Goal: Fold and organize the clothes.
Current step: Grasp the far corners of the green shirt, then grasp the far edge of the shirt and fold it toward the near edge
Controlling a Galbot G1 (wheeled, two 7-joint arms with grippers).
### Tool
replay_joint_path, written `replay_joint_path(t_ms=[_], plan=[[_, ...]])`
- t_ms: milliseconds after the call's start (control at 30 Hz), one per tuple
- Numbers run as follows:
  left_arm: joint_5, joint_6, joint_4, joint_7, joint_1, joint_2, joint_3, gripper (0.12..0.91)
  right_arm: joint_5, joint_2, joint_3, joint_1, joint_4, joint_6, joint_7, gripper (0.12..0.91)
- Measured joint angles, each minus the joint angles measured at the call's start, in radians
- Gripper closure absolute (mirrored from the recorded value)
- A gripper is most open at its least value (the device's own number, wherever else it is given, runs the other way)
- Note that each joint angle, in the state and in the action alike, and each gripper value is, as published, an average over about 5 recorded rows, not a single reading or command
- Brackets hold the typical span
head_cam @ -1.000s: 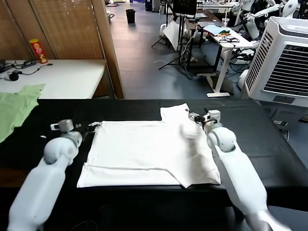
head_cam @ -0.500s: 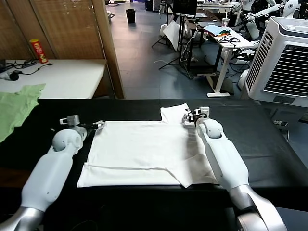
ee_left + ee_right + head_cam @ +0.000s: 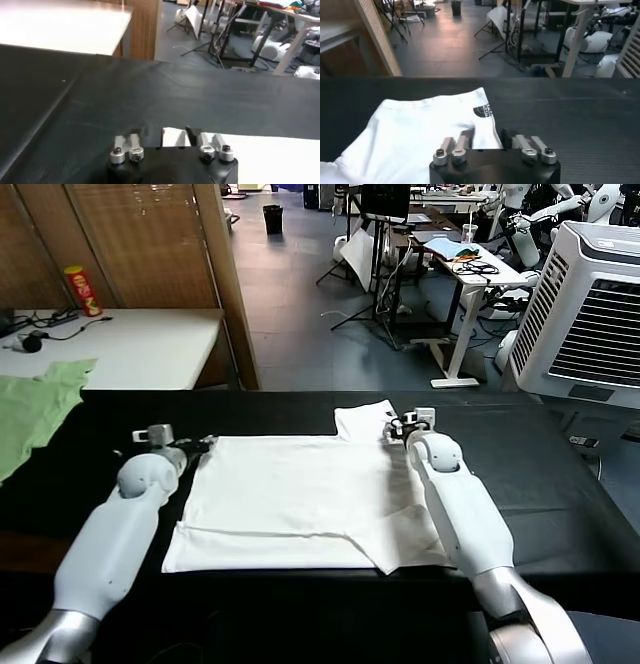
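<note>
The clothes are one white T-shirt (image 3: 300, 499) lying flat on the black table (image 3: 560, 484), with one sleeve (image 3: 362, 421) sticking out at the far edge. In the right wrist view the shirt (image 3: 420, 135) shows a small black print (image 3: 482, 111) by the sleeve hem. My left gripper (image 3: 203, 444) sits at the shirt's far left corner. The left wrist view shows that gripper (image 3: 172, 134) closing on the white corner (image 3: 174, 138). My right gripper (image 3: 394, 427) is at the far right by the sleeve. There my right gripper (image 3: 487, 136) is closing on the sleeve edge.
A light green garment (image 3: 35, 409) hangs over the table's far left end. Behind it stands a white side table (image 3: 130, 344) with a red can (image 3: 80, 289). A large white cooler (image 3: 590, 304) stands at the back right.
Both arms reached in to the shirt's far edge, the left one moving right to the corner. Both grippers, open before, are now closing on the cloth.
</note>
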Motion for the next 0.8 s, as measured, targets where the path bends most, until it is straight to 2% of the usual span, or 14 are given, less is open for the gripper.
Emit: replay_joint_path(t_ms=[67, 167, 467, 667, 800], plan=[[0.007, -0.003, -0.002, 0.001, 0.000, -0.001, 0.001, 0.831, -0.001, -0.001, 0.004, -0.003, 0.004, 0.013, -0.005, 0.882], [0.012, -0.006, -0.008, 0.002, 0.001, -0.002, 0.001, 0.900, -0.003, -0.005, 0.010, -0.013, 0.018, 0.037, -0.009, 0.902], [0.008, -0.003, -0.088, -0.009, 0.039, 0.024, -0.027, 0.902, 0.004, -0.061, 0.009, -0.100, 0.188, 0.055, -0.030, 0.903], [-0.038, 0.008, -0.233, -0.033, 0.129, 0.071, -0.072, 0.902, 0.039, -0.134, 0.028, -0.212, 0.398, 0.044, -0.035, 0.903], [-0.059, 0.017, -0.355, -0.049, 0.228, 0.117, -0.109, 0.902, 0.059, -0.193, 0.040, -0.291, 0.538, 0.011, -0.022, 0.903]])
